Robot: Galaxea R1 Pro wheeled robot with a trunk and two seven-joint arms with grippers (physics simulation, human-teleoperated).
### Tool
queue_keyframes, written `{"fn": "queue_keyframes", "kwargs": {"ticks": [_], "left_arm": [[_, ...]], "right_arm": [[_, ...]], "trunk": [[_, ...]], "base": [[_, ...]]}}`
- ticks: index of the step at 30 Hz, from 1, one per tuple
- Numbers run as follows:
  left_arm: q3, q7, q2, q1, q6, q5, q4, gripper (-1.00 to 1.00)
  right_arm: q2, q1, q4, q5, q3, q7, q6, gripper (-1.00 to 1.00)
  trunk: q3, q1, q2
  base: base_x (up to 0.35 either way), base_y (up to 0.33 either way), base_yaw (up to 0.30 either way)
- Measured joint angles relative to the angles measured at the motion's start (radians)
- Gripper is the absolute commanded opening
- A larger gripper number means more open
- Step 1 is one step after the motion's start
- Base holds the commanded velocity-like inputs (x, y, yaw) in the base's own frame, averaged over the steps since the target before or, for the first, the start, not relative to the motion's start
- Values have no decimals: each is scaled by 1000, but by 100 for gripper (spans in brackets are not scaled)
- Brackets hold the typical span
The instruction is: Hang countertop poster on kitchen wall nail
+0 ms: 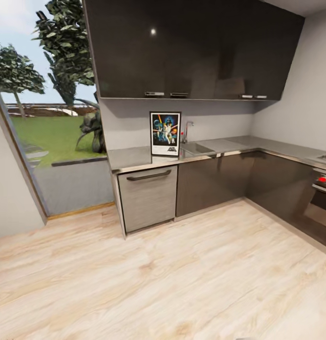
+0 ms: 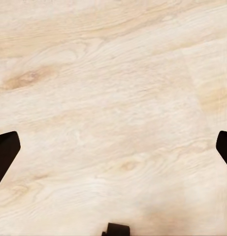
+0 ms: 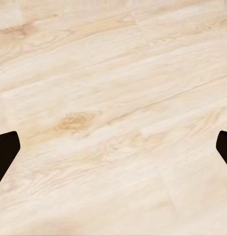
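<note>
Across the room on the kitchen surface (image 1: 134, 158): poster (image 1: 165, 133) standing upright, leaning back against the pale grey wall (image 1: 129, 123), bottom edge resting on the glossy grey top. Just beside it, on the side away from the window, a steel sink (image 1: 196, 149) with a tap (image 1: 186, 130). Below the poster, a grey dishwasher front (image 1: 147, 197) with a dark handle. Above, a row of glossy dark cupboards (image 1: 191, 47). Off to the far side where the surface turns the corner, an oven (image 1: 321, 198) with a red knob. Big window (image 1: 54, 127) on the other side, lawn and trees outside. Can't make out any nails on the wall, too small to tell from here.

Light wooden floor (image 1: 172, 274) between camera and cabinets. Left wrist view: left fingers (image 2: 5, 155) spread wide, dark tips at opposite edges, nothing between but floor planks. Same deal in the right wrist view: right fingers (image 3: 5, 155) wide apart, holding nothing, pointed down at the floor.
</note>
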Motion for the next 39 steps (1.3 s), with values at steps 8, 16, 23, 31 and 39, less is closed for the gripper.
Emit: {"fn": "queue_keyframes", "kwargs": {"ticks": [8,16,23,31,39], "left_arm": [[0,0,0,0,0,0,0,100],[0,0,-1,0,0,0,0,100],[0,0,-1,0,0,0,0,100],[0,0,-1,0,0,0,0,100],[0,0,0,0,0,0,0,100]], "right_arm": [[0,0,0,0,0,0,0,100],[0,0,0,-1,0,0,0,100],[0,0,0,-1,-1,0,0,100],[0,0,0,-1,-2,0,0,100],[0,0,0,-1,-1,0,0,100]], "trunk": [[0,0,0],[0,0,0],[0,0,0],[0,0,0],[0,0,0]], "base": [[314,-149,281],[300,-185,171],[291,-205,18],[289,-211,1],[299,-179,0]]}}
